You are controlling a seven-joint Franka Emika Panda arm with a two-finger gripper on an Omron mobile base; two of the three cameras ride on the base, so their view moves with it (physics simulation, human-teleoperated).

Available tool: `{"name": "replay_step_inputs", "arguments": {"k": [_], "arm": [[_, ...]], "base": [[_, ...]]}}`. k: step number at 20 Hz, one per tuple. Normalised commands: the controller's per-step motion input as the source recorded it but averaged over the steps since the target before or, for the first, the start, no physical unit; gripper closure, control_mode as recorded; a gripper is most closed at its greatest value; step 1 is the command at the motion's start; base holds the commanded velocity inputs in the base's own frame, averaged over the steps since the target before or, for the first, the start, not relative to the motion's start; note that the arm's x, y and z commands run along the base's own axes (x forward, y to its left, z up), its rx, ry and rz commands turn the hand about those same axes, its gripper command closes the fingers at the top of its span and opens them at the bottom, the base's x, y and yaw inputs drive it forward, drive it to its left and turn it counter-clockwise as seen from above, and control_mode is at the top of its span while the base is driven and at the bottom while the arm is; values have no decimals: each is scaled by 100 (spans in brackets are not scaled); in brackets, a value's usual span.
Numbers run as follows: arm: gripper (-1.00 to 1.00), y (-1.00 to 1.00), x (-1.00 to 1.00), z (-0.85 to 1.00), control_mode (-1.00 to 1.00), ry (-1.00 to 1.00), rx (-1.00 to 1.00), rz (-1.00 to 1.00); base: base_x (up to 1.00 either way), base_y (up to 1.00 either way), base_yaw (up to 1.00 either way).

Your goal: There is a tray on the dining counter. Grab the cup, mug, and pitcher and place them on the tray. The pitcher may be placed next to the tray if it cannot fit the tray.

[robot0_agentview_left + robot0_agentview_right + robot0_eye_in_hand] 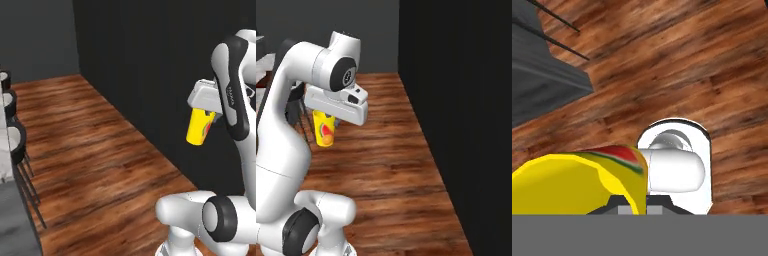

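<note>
Looking over the arm from behind, we see the hand (204,116) clenched on the cup (199,128), which hangs below it in mid-air, well above the floor (95,165). In the left base view the cup is bright yellow with a red mark on the side turned toward the arm, its upper part tucked under the pale grey body of the hand and its lower end pointing down and slightly left. In the right base view we find the same cup (324,131) under the hand (326,116), partly covered by the white wrist block, with a red and orange mark facing the camera. Behind the cup in that view stand the thin dark legs of a stool (295,107). In the left base view a row of dark round stools (16,137) lines the left edge, well apart from the cup, with a strip of pale worktop (5,145) just beside them. A dark wall (150,65) runs along the right side of the wooden floor. In the hand view we see the cup (572,182) very close, filling the lower left, its yellow wall and the red and green mark at its upper edge; the wooden floor (677,65) lies beyond it, with a grey slab (542,80) in the upper left corner that we cannot name for sure.
</note>
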Motion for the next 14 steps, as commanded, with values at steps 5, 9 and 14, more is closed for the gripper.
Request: {"name": "replay_step_inputs", "arguments": {"k": [5, 9, 14], "arm": [[100, 0, 0, 0, 100, 0, 0, 0], [100, 0, 0, 0, 100, 0, 0, 0], [100, 0, 0, 0, 100, 0, 0, 0]], "base": [[74, -58, 68], [82, -66, 63], [93, -85, 50]]}}
